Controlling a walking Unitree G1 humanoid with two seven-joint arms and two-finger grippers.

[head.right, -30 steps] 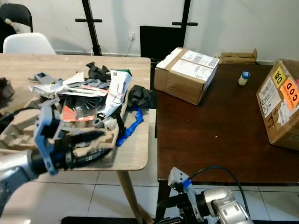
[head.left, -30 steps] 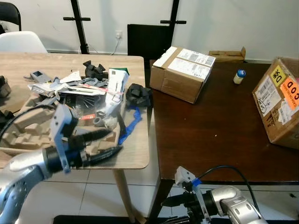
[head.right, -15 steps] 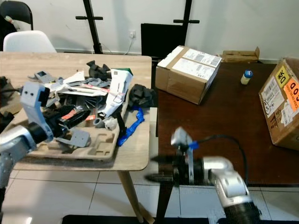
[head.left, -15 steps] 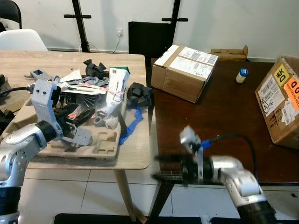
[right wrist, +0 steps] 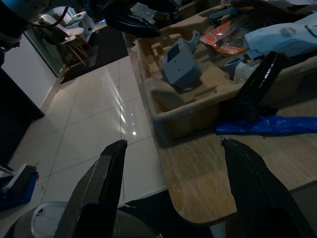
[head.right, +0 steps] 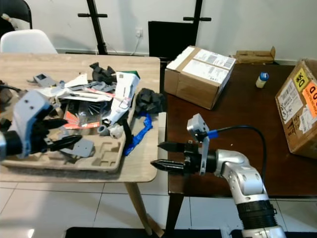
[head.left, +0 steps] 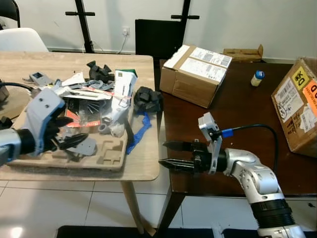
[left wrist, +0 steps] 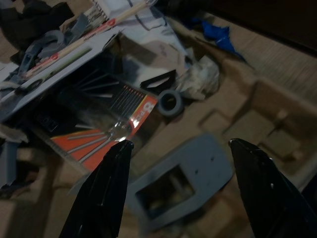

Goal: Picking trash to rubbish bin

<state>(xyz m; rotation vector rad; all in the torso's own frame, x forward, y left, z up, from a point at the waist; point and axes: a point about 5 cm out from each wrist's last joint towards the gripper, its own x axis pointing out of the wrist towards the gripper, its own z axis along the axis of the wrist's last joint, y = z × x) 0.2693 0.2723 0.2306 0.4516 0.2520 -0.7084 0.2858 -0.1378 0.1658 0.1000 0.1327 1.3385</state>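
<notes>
The left gripper (head.left: 69,140) is hovering with fingers spread, gripping nothing, just above a grey plastic bracket (left wrist: 181,181) lying in the cardboard tray (head.left: 106,159). It looks light and stiff, so pinching its flat edge should work. The right gripper (head.left: 168,154) is waiting wide open beside the table corner (head.left: 151,171).

We see a matt light-wood table (head.left: 143,166) beside a darker, smooth brown table (head.left: 233,124). Moulded pulp tray (head.left: 106,158) looks rough and fibrous; the grey bracket (left wrist: 181,181) on it is matt plastic. Corrugated cardboard boxes (head.left: 195,74) carry paper labels. Glossy floor tiles (right wrist: 99,129) reflect light.
</notes>
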